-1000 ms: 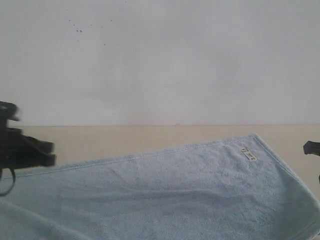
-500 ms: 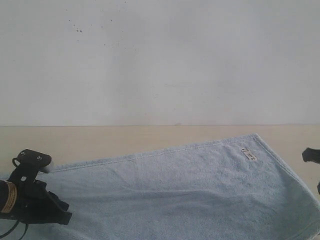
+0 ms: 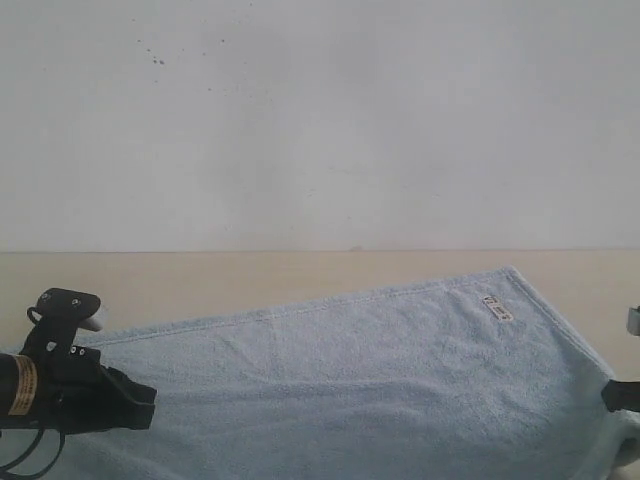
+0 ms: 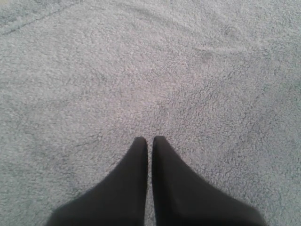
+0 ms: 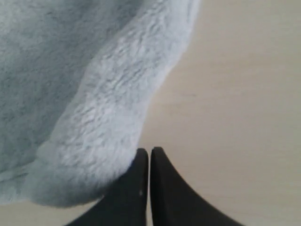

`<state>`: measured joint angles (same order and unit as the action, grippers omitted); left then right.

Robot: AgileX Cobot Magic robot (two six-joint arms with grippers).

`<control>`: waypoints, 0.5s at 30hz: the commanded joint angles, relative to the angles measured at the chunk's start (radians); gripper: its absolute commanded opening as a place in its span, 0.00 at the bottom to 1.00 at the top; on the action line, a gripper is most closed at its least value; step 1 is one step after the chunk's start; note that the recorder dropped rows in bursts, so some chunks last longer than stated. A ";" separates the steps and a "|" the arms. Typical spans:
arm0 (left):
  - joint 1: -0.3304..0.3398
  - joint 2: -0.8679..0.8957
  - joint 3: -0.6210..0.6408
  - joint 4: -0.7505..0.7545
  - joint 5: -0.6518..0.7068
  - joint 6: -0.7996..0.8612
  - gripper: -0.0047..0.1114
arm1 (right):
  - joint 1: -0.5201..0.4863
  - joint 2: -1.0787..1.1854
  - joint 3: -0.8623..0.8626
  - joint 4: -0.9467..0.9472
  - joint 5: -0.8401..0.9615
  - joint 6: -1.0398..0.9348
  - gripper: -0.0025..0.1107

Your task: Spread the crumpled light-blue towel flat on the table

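Note:
The light-blue towel (image 3: 360, 380) lies spread over the beige table (image 3: 250, 275), its white label (image 3: 496, 308) near the far right corner. My left gripper (image 4: 149, 140) is shut with nothing in it, tips close over the towel's fluffy pile (image 4: 155, 75); in the exterior view its arm (image 3: 70, 385) sits over the towel's left part. My right gripper (image 5: 149, 151) is shut and empty, beside a rounded edge of the towel (image 5: 103, 122), above bare table (image 5: 235, 103). Only a dark bit of the right arm (image 3: 620, 396) shows at the exterior view's right edge.
A plain white wall (image 3: 320, 120) rises behind the table's far edge. Bare table runs behind the towel and to its right (image 3: 600, 285).
The left arm has dropped from the left edge down onto the towel's left part and shifted slightly right. The right arm has sunk lower at the right edge. The towel's near left fold has flattened.

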<state>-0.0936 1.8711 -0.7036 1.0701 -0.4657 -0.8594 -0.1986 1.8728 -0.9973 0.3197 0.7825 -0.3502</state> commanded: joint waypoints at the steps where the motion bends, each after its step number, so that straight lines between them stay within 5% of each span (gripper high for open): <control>1: 0.001 -0.004 0.004 -0.009 -0.006 0.002 0.07 | -0.001 -0.012 0.003 -0.131 -0.067 0.140 0.03; 6: 0.001 -0.004 0.004 -0.009 -0.006 0.002 0.07 | -0.001 -0.012 0.003 -0.079 -0.196 0.121 0.03; 15: 0.001 -0.004 0.004 -0.028 -0.006 0.024 0.07 | 0.001 -0.012 0.003 0.290 -0.208 -0.193 0.03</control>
<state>-0.0936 1.8711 -0.7036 1.0585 -0.4657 -0.8514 -0.1986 1.8728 -0.9962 0.5146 0.5672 -0.4545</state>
